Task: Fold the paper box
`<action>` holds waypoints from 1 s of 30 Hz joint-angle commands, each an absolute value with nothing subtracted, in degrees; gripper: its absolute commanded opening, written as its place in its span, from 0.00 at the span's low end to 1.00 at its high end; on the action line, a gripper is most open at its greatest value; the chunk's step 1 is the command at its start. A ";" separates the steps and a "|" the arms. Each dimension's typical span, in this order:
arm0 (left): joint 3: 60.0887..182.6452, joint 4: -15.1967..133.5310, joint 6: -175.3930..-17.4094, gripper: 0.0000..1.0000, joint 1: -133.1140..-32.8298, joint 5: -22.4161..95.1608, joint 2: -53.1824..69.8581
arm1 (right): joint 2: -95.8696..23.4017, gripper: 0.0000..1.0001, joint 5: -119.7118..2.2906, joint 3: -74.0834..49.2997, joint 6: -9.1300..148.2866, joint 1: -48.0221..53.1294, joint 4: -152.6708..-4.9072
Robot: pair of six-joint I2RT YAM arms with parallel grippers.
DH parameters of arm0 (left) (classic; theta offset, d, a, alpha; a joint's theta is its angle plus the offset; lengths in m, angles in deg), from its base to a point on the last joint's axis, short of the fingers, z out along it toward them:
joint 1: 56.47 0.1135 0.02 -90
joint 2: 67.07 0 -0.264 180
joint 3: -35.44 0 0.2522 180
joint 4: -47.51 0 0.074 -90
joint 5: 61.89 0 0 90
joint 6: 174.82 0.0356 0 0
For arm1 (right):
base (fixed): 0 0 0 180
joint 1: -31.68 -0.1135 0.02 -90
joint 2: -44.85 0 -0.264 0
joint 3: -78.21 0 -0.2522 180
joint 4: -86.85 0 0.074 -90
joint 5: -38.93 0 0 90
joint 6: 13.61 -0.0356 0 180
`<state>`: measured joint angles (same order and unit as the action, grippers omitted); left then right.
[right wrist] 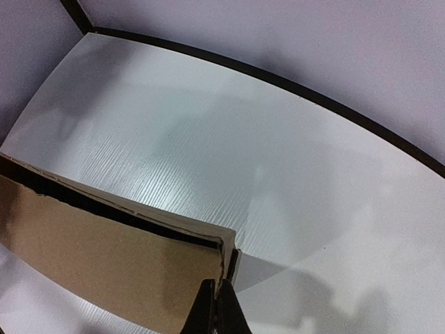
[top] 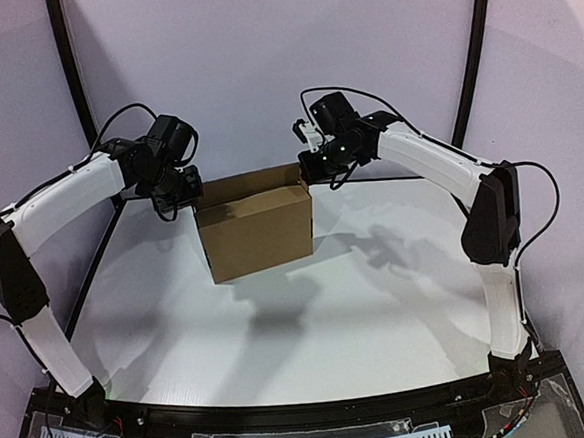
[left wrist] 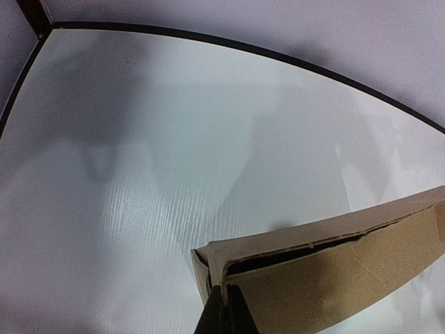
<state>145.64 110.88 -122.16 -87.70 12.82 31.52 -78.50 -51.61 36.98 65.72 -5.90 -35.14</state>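
Observation:
The paper box [top: 257, 227] is a brown cardboard box, folded up and held above the white table with its broad face toward the camera. My left gripper [top: 185, 189] is shut on the box's upper left corner; in the left wrist view its fingers [left wrist: 227, 313] pinch the corner's cardboard edge [left wrist: 217, 264]. My right gripper [top: 313, 164] is shut on the upper right corner; in the right wrist view its fingers [right wrist: 217, 312] pinch the side wall [right wrist: 227, 257]. A dark slit shows between the top flap and the wall at both corners.
The white table [top: 378, 303] has a curved black rim [right wrist: 278, 80]. Pale walls and two black poles [top: 69, 64] stand behind it. The box's shadow lies on the table below it.

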 commanded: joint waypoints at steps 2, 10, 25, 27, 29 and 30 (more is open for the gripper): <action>144.23 110.88 -124.89 0.01 -89.18 14.58 31.41 | -76.31 0.00 -56.86 32.95 64.34 -9.28 -37.58; 136.40 107.87 -129.79 0.01 -90.65 14.13 29.51 | -74.76 0.00 -57.38 28.03 62.26 -9.62 -40.99; 123.79 102.66 -131.68 0.01 -95.16 9.81 25.19 | -70.95 0.00 -55.53 16.33 60.92 -10.76 -48.23; 123.46 102.84 -132.45 0.01 -95.19 9.04 25.77 | -71.41 0.00 -53.74 17.27 61.80 -10.72 -46.74; 123.90 104.11 -134.06 0.01 -95.23 9.17 26.57 | -71.16 0.00 -53.35 16.85 62.14 -10.76 -46.50; 123.64 104.00 -134.62 0.01 -95.23 9.17 26.69 | -71.06 0.00 -53.66 16.58 62.15 -10.76 -46.66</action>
